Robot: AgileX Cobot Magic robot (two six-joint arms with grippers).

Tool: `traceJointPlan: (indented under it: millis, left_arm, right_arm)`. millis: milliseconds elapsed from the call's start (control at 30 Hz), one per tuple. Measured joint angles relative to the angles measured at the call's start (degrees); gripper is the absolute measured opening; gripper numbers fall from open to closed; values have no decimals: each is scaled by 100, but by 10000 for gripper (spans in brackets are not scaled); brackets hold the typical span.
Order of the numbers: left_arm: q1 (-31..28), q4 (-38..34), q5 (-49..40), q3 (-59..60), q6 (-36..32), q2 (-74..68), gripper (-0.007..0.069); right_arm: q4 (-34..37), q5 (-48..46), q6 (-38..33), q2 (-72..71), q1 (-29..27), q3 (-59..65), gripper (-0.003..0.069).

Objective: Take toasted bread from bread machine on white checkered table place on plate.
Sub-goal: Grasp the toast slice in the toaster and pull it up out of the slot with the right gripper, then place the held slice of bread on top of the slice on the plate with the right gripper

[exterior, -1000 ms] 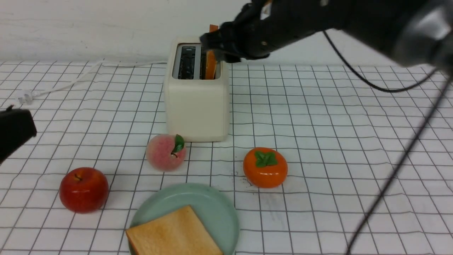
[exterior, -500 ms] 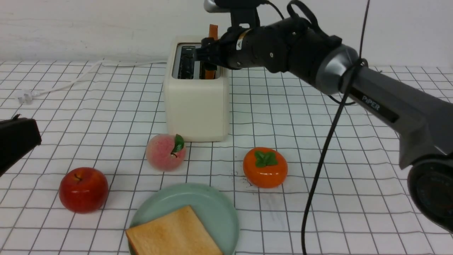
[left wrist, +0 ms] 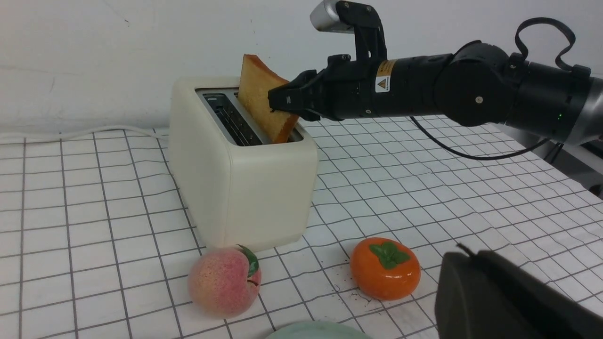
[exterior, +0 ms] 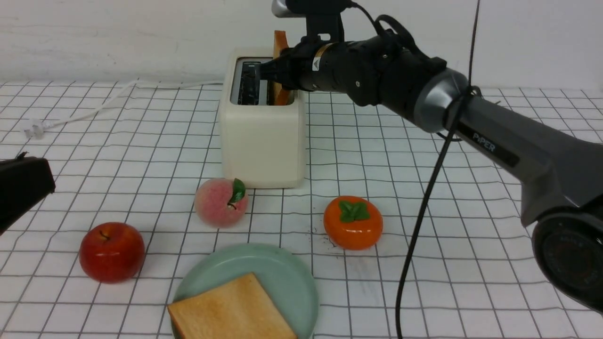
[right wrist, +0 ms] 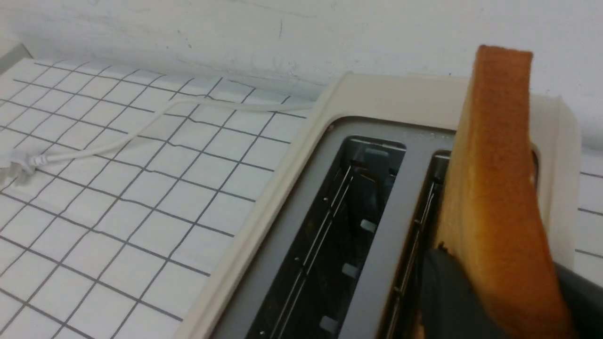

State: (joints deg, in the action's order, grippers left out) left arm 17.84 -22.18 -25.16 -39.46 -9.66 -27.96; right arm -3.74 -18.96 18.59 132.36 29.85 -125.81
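Toast, tilted in its slot, is pinched by the right gripper: lift straight up (clearing the toaster) before swinging to the plate; left gripper clenched empty.

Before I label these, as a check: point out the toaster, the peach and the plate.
toaster (exterior: 261,141), front view, middle of its front face.
peach (exterior: 217,205), front view, its pink body.
plate (exterior: 285,268), front view, bare green surface.

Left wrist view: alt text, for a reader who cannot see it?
The right gripper grips a toast slice standing tilted, partly out of one slot of a cream toaster; the other slot is empty. A peach and a persimmon sit on the checkered table.
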Motion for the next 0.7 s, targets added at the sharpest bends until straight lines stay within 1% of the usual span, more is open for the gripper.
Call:
traceJointPlan:
  millis: [67, 233, 367, 467, 500, 533, 567, 600, 633, 700]
  left_arm:
    - [0, 0, 0, 0, 0, 0, -13]
    - [0, 0, 0, 0, 0, 0, -13]
    - [0, 0, 0, 0, 0, 0, -13]
    - [0, 0, -70, 0, 0, 0, -13]
    - [0, 0, -75, 0, 0, 0, -13]
    - [0, 0, -138, 0, 0, 0, -13]
    - [0, 0, -146, 0, 0, 0, -13]
    - [0, 0, -209, 0, 0, 0, -13]
    - [0, 0, -218, 0, 0, 0, -13]
    - [0, 0, -319, 0, 0, 0, -13]
  right_arm:
    - [9, -36, 6, -27, -6, 0, 129]
    - [9, -117, 6, -180, -14, 0, 129]
    - [42, -326, 6, -586, -14, 0, 129]
    - [55, -973, -93, -1182, 12, 0, 127]
    - [55, -973, -115, -1221, 11, 0, 127]
    - [55, -1510, -354, -1556, 64, -2, 127]
    - [62, -1578, -395, -1598, 71, -7, 127]
    - [165, -2199, -820, -1989, 143, -13, 127]
    - [179, -2273, -869, -2031, 152, -13, 127]
    - [424, -3160, -1446, -2515, 223, -18, 127]
